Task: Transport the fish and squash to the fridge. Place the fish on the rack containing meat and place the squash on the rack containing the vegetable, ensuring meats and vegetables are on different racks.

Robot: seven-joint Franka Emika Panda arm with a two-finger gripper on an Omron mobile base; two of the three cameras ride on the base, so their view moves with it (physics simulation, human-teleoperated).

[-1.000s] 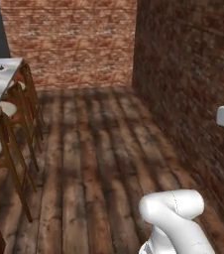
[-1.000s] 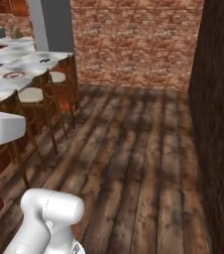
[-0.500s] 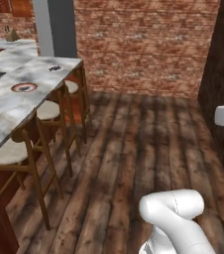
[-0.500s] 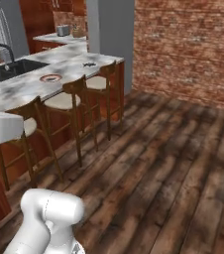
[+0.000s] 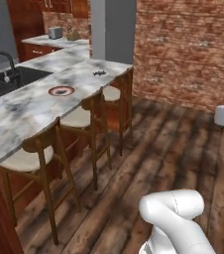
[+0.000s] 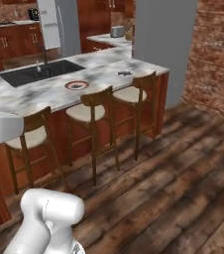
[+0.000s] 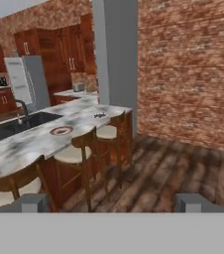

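On the marble worktop [image 7: 44, 141] at ten o'clock, the fish [image 7: 61, 131] sits on its plate while the empty fingers [image 7: 112, 203] stand apart; approaching looks unfinished, so drive nearer.

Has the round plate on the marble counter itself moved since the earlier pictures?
No. The plate keeps its place on the counter beside the sink; the whole scene shifted because the base turned.

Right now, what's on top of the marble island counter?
On the counter: a round plate with something dark on it, a small dark item, a sink with faucet. Too small to identify further.
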